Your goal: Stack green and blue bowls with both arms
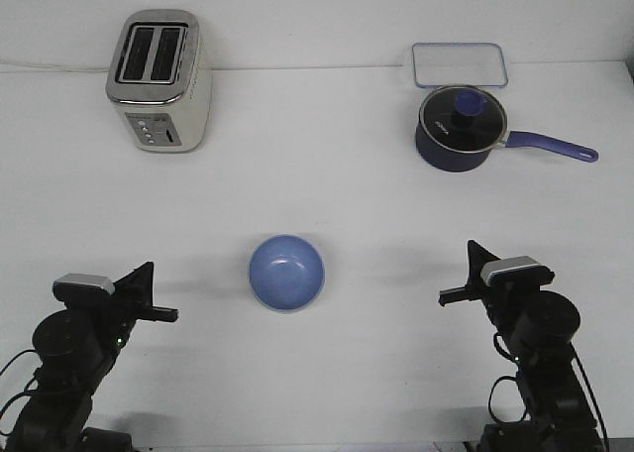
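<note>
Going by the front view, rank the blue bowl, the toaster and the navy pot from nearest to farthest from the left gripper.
From the left gripper:
1. Blue bowl: table centre, just to the gripper's right.
2. Toaster: far left, almost straight ahead of the gripper.
3. Navy pot: far right, diagonally across the table, beside the clear tray.
</note>
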